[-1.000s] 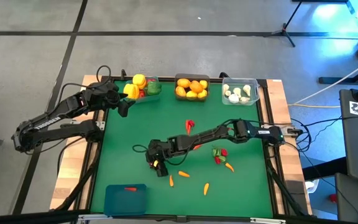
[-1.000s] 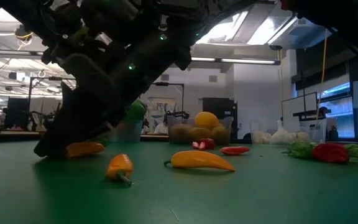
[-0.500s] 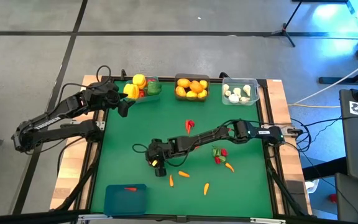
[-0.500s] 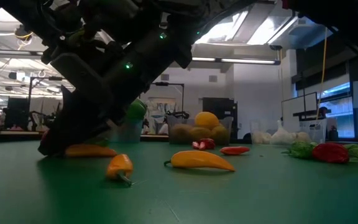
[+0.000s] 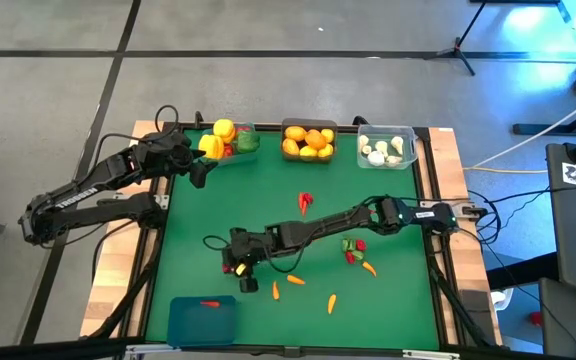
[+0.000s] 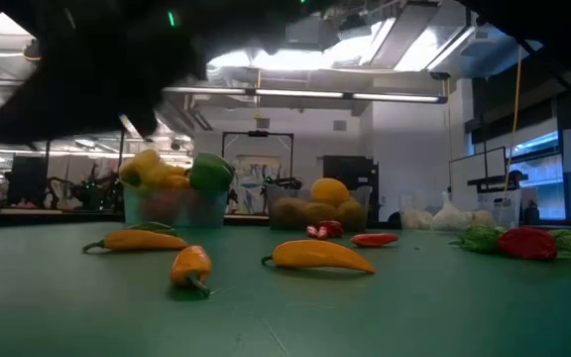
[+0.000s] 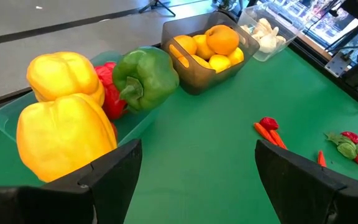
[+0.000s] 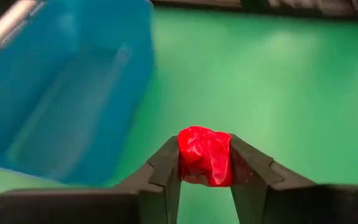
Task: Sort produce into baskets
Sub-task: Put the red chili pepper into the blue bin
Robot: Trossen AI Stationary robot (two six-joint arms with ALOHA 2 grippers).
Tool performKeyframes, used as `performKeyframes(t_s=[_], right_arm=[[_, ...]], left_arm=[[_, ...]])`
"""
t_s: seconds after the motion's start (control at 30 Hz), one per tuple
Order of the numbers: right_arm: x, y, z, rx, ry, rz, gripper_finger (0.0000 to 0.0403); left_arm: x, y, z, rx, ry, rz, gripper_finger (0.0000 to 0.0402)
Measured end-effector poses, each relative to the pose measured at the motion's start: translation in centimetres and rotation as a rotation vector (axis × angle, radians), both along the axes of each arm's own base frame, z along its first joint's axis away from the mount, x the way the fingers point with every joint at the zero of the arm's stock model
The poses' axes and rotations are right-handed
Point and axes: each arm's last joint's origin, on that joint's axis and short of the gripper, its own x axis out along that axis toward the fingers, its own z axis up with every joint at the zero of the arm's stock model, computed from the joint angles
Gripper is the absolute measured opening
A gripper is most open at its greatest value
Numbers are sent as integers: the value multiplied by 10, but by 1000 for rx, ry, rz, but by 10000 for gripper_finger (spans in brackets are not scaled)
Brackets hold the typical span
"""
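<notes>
My right gripper [image 5: 234, 268] hovers over the green mat left of centre, shut on a small red piece of produce [image 8: 205, 155]. The opaque blue basket [image 5: 203, 318] lies just beyond it at the near left, with a red chilli [image 5: 209, 304] inside. My left gripper [image 7: 197, 186] stands open and empty at the far left, beside the teal basket [image 5: 230, 142] of yellow, red and green peppers. The dark grey basket [image 5: 309, 140] holds oranges and lemons. The clear basket [image 5: 386, 148] holds garlic. My right gripper pinches the red piece by two opposite sides [image 8: 185, 158] between its two fingers, near their free ends. The fingers slant down, coming from the table's right side. The piece is lifted clear of the mat.
Small orange peppers lie loose on the mat near the right arm. A green and red cluster [image 5: 352, 248] sits toward the right, and red chillies [image 5: 305, 202] lie at the centre. The baskets line the far edge.
My right gripper has risen off the mat and gone toward the table's left edge, nearer the blue basket. In the low view it has lifted almost out of the picture, uncovering an orange-yellow piece that stays on the mat.
</notes>
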Motion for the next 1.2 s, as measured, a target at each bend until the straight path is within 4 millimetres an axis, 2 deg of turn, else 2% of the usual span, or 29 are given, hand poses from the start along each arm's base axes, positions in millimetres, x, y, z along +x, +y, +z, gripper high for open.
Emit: performKeyframes(t_s=[0.13,0.4,0.7,0.97,1.2], right_arm=[[-2,22,17,-51,-79,73,108],[-11,62,25,-133,-174,166,108],[-6,66,30,-119,-288,224,108],[-3,72,17,-29,-298,293,108],[-4,72,13,25,-238,286,108]], left_arm=[[0,0,0,0,0,0,308],[0,0,0,8,6,-6,308],[0,0,0,7,5,-5,308],[0,0,0,10,7,-7,308],[0,0,0,7,5,-5,308]])
